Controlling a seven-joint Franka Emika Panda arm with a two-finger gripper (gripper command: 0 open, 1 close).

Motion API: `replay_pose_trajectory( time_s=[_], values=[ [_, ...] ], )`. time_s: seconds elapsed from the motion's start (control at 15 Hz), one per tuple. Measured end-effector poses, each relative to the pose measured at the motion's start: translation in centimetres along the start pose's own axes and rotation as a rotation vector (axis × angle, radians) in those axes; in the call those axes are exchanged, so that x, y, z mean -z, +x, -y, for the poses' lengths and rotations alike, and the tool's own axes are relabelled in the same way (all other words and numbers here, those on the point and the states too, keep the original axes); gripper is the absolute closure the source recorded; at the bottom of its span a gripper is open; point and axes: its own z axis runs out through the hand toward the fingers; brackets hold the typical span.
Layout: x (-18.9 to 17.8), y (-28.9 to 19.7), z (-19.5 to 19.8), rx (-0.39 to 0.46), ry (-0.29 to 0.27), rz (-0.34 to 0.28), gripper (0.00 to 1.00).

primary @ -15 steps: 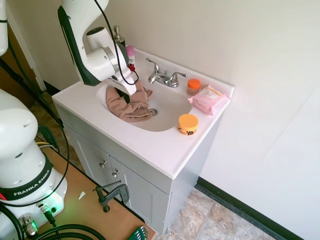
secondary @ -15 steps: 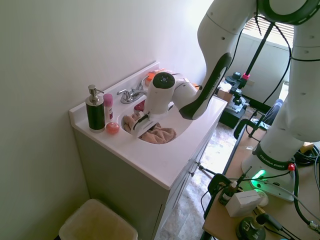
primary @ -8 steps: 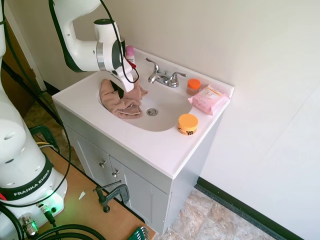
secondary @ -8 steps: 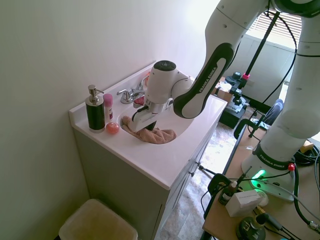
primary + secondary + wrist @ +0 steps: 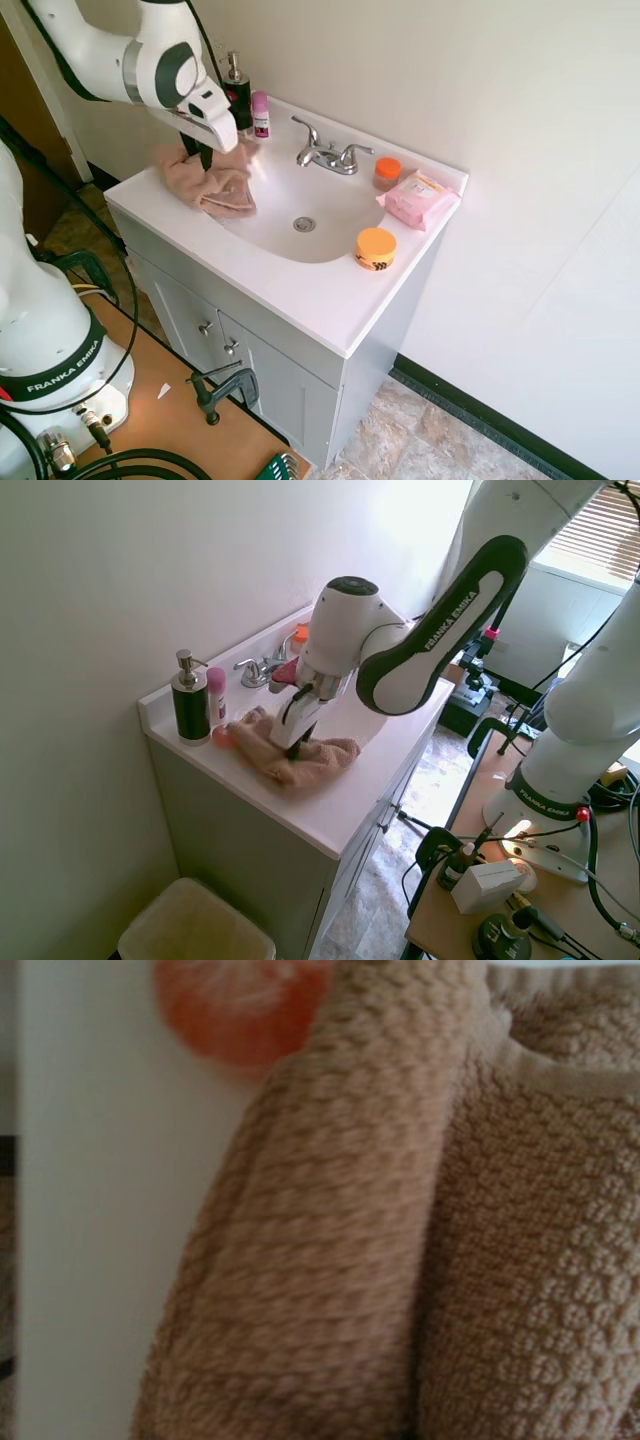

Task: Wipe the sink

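There was one sink [image 5: 330, 215] in the white top, with one tap [image 5: 327, 155] behind it and one small drain [image 5: 304, 224] at the bottom. One brown cloth [image 5: 210, 185] lay in a heap on the flat top at the near-left edge of the sink, partly hanging over the rim. One gripper [image 5: 198, 153] pointed down into the cloth. Its dark fingers [image 5: 297, 742] were pushed into the folds, closed on the cloth.

At the back corner stood one dark soap bottle [image 5: 188, 701] with a pump and one small pink bottle [image 5: 216, 694] just beside it. One small round orange-pink thing [image 5: 240, 1005] sat on the top touching the cloth. On the other side of the sink there were two orange-lidded jars: a big one [image 5: 376, 247] at the rim and a small one [image 5: 387, 172] near the tap. One pink pack of wipes [image 5: 419, 199] lay beside the small jar. One bin [image 5: 195, 925] stood on the floor by the cabinet.

A second before, the cloth was down inside the bowl and hid part of the drain. Half a second before, it was up against the bowl's left wall. Now it was out on the top, and most of the bowl showed bare and white. The arm had swung that way with it. The jars, bottles and wipes had not moved.
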Motion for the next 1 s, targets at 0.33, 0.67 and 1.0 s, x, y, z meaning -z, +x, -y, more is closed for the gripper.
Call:
replay_pose_trajectory(
  time_s=[0.33,0.67,1.0],
  values=[
    [1.3,-3.6,0.3,0.113,-0.048,0.074,1.00],
    [4.0,-4.1,-2.5,0.134,-0.102,0.091,0.00],
    [5.3,-5.0,-3.0,0.181,-0.116,0.099,0.00]
  ],
)
